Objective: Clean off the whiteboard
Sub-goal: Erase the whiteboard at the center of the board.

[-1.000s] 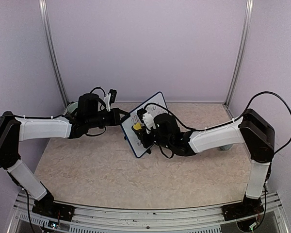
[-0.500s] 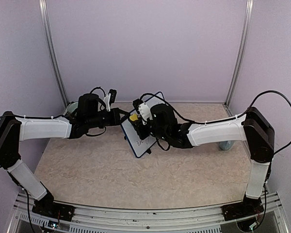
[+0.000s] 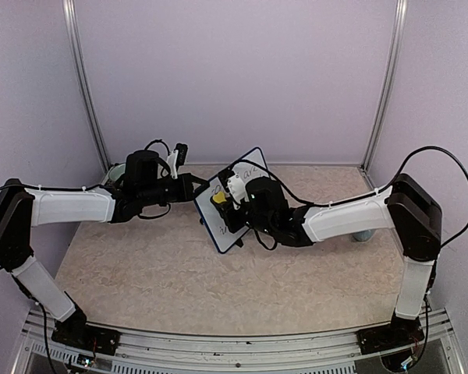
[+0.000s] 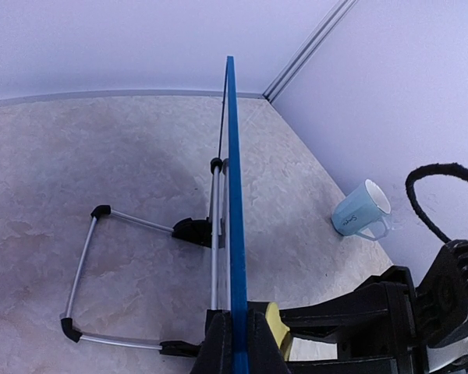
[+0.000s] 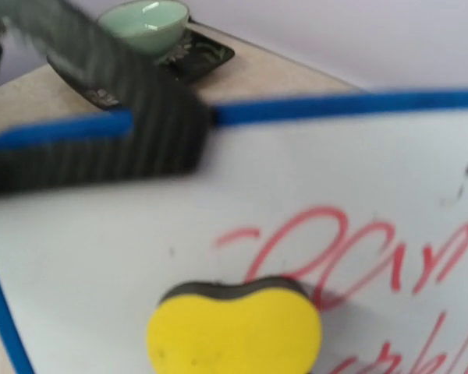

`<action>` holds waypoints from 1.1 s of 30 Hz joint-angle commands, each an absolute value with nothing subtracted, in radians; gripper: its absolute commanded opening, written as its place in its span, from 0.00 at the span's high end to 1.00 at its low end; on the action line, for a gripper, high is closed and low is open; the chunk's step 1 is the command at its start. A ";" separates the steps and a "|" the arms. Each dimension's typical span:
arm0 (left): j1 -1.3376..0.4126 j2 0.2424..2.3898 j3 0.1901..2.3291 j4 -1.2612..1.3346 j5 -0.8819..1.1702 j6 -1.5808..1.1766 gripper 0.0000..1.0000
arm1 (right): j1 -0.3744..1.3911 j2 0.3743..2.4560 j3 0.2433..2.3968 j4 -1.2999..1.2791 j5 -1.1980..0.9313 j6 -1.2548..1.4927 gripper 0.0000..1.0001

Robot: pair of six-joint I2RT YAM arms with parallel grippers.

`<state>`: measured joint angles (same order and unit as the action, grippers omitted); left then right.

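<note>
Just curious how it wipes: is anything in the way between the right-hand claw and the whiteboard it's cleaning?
Only the yellow sponge, which the right gripper holds against the whiteboard, at the red writing. Nothing else visible blocks it. The left gripper clamps the blue frame, off to the side of the writing.

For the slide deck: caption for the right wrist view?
Yellow sponge against the whiteboard, at the red writing not yet wiped; green bowl beyond the board.
</note>
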<state>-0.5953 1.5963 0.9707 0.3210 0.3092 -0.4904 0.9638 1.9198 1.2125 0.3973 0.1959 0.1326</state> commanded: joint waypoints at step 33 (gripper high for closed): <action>-0.621 1.607 0.934 0.290 0.412 -0.506 1.00 | 0.950 1.927 1.162 0.377 0.178 0.201 0.83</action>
